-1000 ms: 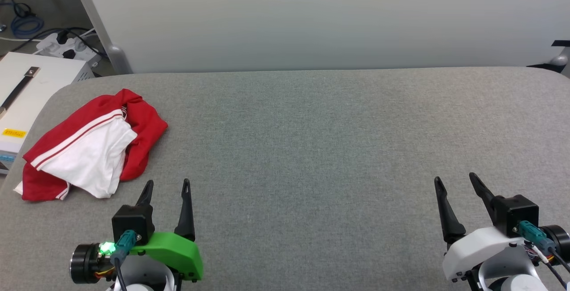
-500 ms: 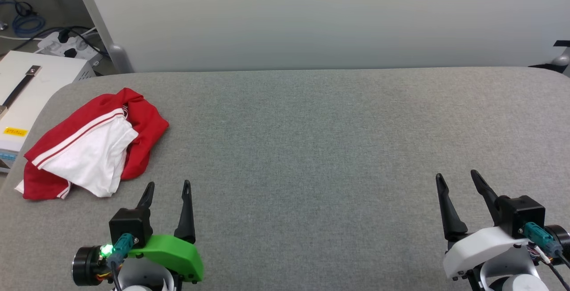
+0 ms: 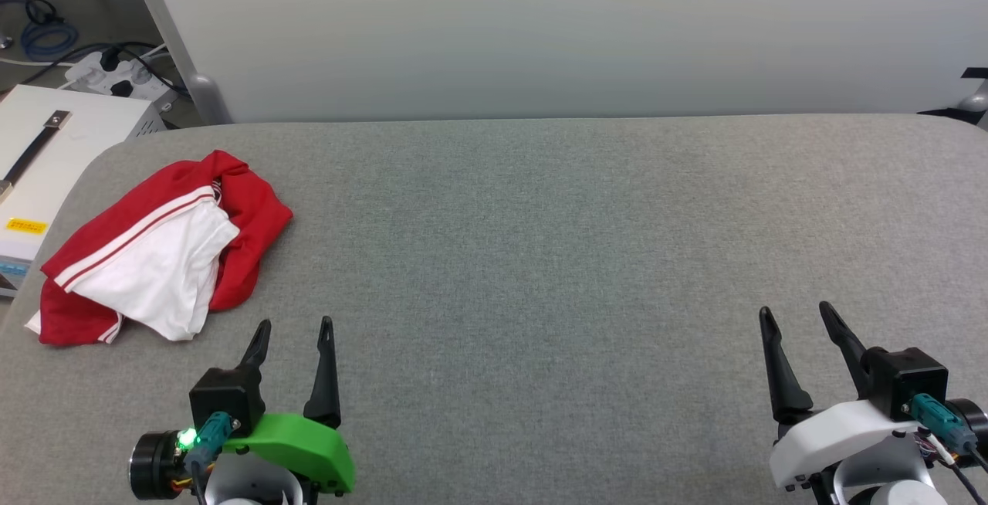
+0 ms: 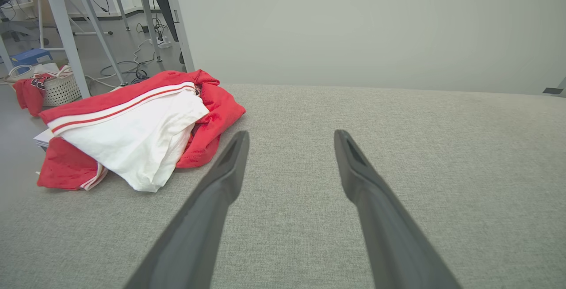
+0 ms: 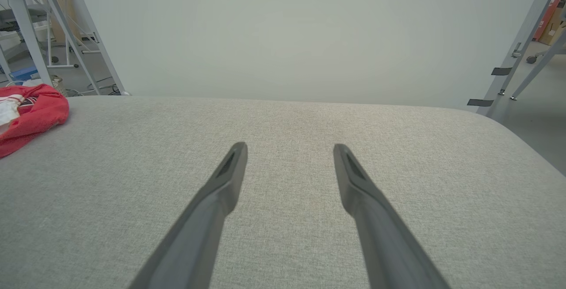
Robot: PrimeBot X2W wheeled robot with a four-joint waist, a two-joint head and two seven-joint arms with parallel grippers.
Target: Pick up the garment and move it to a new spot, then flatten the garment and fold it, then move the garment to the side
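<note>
Garment (image 3: 154, 250), a crumpled red jersey T-shirt with white sleeve and striped trim, heaped at far-left corner of grey fabric-covered table (image 3: 540, 258), close to its rounded edge. Green-cased left gripper (image 3: 295, 323) just beside heap, fingers apart, empty. White-cased right gripper (image 3: 795, 309) well apart from it, fingers apart, empty. Risks: pinch catching one loose layer only, so heap drags or slides off edge; fingertips snagging table cloth

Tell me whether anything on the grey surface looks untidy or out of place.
The garment lies crumpled in a heap near the left edge of the table, white cloth bunched over red, not spread flat. The left gripper and right gripper are open and empty. Nothing else stands out.
</note>
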